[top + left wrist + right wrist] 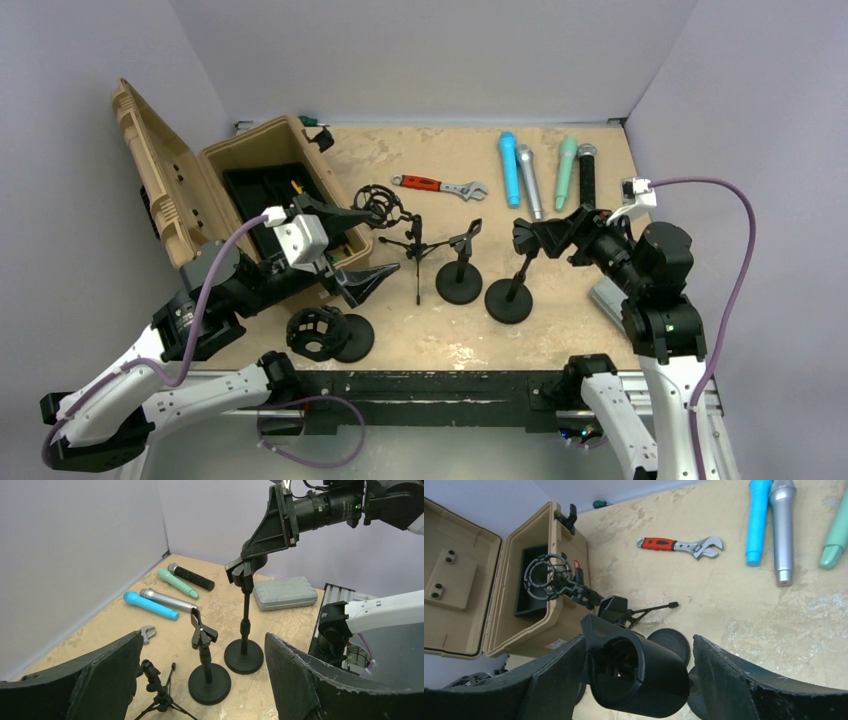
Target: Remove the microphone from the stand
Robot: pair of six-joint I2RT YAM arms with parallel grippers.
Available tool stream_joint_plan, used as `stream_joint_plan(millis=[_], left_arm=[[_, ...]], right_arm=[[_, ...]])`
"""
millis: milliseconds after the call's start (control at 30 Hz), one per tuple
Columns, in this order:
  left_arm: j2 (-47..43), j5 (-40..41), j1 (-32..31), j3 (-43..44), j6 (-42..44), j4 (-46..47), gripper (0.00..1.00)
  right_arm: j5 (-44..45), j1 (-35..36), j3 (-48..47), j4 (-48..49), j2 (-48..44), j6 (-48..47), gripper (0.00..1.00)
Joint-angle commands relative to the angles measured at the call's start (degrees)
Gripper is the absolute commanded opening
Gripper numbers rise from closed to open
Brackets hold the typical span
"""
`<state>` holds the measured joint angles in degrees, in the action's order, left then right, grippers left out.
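From the top, no microphone sat in any holder. 4 of them lay flat in a row at 12 to 1 o'clock of the tabletop (450,340): a blue microphone (510,168), a silver microphone (529,182), a green microphone (566,170) and a black microphone (586,178). I think this row kept them out of the working zone. The right end effector (525,238) was at the head of the stand (510,298). The black microphone lay near it at 1 o'clock and did not touch it. The left end effector (385,240) hovered at 9 o'clock of the stand, spread wide and carrying nothing, perhaps ready to steady a base.

In the left wrist view, the spread fingers (100,680) framed the stand and a second stand (209,680). The right end effector came down on the clip (244,572) from the right. The clip was empty. The 4 microphones lay behind, at 10 o'clock.

In the right wrist view, the hollow clip filled the gap between that end effector's 2 fingers. Both seemed to touch it, but I cannot tell if they pressed it. 3 microphones showed at 1 o'clock, 2 of them close together. In my judgement the removal was already done.
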<state>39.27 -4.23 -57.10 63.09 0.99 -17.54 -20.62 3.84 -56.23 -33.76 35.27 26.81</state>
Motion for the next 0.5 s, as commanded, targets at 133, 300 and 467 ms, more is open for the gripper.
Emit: stream_joint_plan(millis=[133, 300, 467], left_arm=[[0.6, 0.6, -0.4, 0.5, 0.8, 1.2, 0.88], [1.1, 0.6, -0.4, 0.5, 0.8, 1.1, 0.88], [1.6, 0.7, -0.4, 0.5, 0.9, 1.0, 0.88]], right_arm=[[-1.4, 0.1, 2.8, -0.2, 0.6, -2.2, 0.53], [-0.9, 0.2, 5.4, -3.2, -0.4, -3.2, 0.48], [-0.4, 0.2, 9.1, -5.9, -1.3, -3.6, 0.48]])
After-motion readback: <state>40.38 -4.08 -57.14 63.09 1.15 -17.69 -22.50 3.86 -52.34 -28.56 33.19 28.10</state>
